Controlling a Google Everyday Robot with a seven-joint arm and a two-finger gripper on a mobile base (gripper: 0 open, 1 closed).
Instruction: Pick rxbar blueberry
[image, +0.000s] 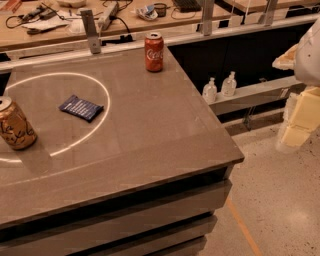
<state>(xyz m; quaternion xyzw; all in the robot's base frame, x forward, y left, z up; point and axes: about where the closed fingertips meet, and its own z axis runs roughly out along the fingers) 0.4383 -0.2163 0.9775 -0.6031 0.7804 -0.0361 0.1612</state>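
So the tool (299, 122) is spotted way out at the right edge of the view, a pale yellowish shape hanging over the floor (280, 200), past the right side of the table (165, 150) and well apart from everything on it. Whether it's apart or together can't be told from here, and nothing is seen held in it.

The snack bar (81, 108) is found on the left half of the table, lying flat in its dark navy wrapper with white print. It's turned at a slant and sits just inside a white circle line (106, 102) marked on the top. A red can (154, 52) is stood upright near the far edge, well apart from the bar. A gold-brown can (15, 125) is stood upright at the left edge, nearer to the bar but not touching it.

The reach looks barely started, so most of the table has to be crossed first.

What could go wrong, as a guess:
- The table's near-right corner could be bumped if the tool is brought across too low.
- The red can could be clipped if the arm is swung in from the back right.
- The bar is flat and low, so it could be shoved along the smooth top instead of grabbed if the slant isn't matched.
- Only the wrapper edge might get pinched, and then the bar could be dropped.
- The gold-brown can could be knocked if the reach is overshot.
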